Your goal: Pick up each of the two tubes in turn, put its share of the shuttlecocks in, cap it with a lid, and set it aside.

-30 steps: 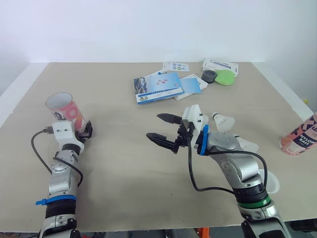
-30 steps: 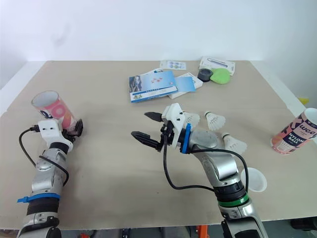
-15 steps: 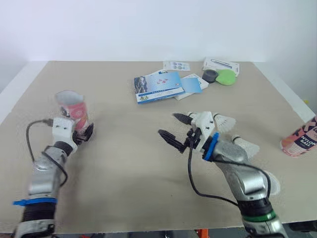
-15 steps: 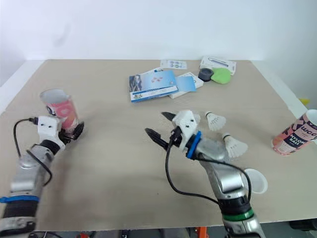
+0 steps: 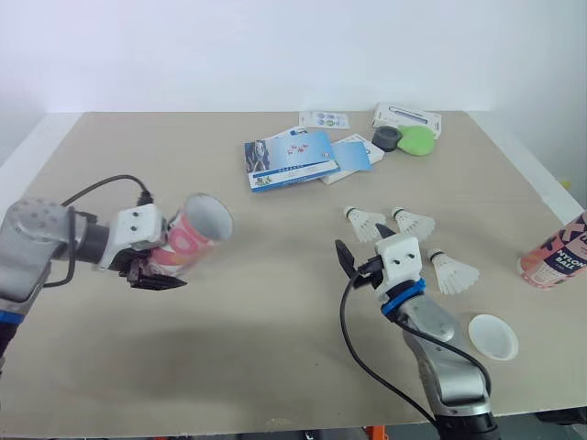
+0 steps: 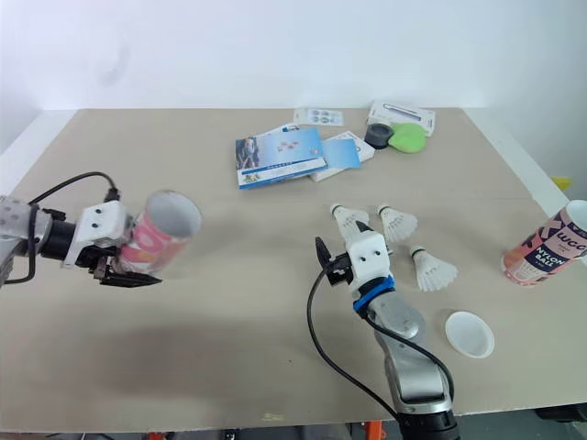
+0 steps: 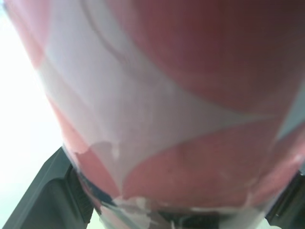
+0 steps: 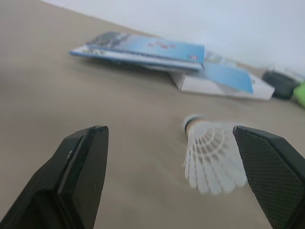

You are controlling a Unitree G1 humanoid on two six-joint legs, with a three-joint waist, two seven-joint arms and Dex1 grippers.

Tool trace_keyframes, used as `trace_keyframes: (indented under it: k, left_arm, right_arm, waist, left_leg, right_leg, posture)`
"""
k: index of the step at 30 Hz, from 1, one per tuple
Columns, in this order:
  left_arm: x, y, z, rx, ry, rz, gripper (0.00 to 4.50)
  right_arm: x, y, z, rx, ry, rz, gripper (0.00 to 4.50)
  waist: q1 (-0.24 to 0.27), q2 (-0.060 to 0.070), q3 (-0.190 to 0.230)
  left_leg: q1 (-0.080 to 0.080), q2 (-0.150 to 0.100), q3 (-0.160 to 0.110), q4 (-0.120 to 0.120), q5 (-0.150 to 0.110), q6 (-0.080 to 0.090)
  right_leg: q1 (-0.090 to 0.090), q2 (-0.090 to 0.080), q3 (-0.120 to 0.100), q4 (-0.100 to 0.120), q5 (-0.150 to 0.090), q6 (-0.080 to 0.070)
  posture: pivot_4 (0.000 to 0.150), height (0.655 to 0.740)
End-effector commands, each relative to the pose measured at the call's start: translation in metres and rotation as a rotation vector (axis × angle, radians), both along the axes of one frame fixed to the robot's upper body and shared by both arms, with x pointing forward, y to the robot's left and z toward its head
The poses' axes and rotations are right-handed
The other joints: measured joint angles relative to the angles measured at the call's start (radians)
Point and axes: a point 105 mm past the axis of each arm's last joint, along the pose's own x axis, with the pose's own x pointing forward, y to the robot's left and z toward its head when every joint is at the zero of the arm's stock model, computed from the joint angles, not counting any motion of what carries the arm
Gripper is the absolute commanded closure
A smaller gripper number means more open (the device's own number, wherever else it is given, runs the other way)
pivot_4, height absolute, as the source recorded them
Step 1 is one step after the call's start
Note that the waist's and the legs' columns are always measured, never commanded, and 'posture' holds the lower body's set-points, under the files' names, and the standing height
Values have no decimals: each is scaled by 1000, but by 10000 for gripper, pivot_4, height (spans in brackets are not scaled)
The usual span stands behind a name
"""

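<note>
**Between the left jaws, a tube tipped for loading**

Between the black fingers of the left gripper [image 5: 151, 275], the pink-and-white cardboard tube [image 5: 188, 243] is clamped near its base. It is held clear of the beige table [image 5: 229, 357] and tilted almost onto its side, with its open mouth turned toward the robot's right. I judge this pose is meant to present the opening for filling.

Across the table, the right gripper [image 8: 167, 131] has its jaws spread wide and holds nothing. In the right wrist view a white feathered shuttlecock [image 8: 212, 157] lies ahead of the gap (cork end pointing toward the blue booklets [image 8: 143, 47]), so a pinch on it looks like the next move.

A second shuttlecock [image 5: 413, 223] and a third shuttlecock [image 5: 454, 272] lie near it. The round white lid [image 5: 493, 336] rests by the right forearm. The other pink tube [image 5: 555, 252] stands upright at the table's right edge, well apart and already capped.
</note>
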Motion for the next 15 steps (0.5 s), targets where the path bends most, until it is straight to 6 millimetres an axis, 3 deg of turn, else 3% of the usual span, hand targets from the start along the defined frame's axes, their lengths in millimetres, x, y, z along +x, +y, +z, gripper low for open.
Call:
trace_keyframes:
  k: [1, 4, 15]
  left_arm:
    - [-7, -1, -8, 120, 55, -78, 5480]
    - [-6, -7, -14, 152, 60, -93, 5480]
    - [-7, -7, -28, 224, 20, -78, 5480]
  right_arm:
    - [10, 1, 2, 28, 19, -47, 0]
    - [23, -2, -6, 56, 90, -83, 0]
    - [46, -4, -2, 73, 85, -112, 0]
  waist:
    - [-2, 0, 0]
    - [-6, 0, 0]
    - [-5, 1, 0]
  left_leg:
    - [-1, 0, 1, 0, 0, 0]
    - [-5, 1, 1, 1, 0, 0]
    - [-9, 0, -3, 4, 0, 1]
  right_leg:
    - [-2, 0, 1, 1, 0, 1]
    - [-5, 1, 1, 1, 2, 2]
    - [-6, 1, -1, 4, 2, 3]
  posture:
    - [1500, 7400]
    - [1500, 7400]
    - [1500, 7400]
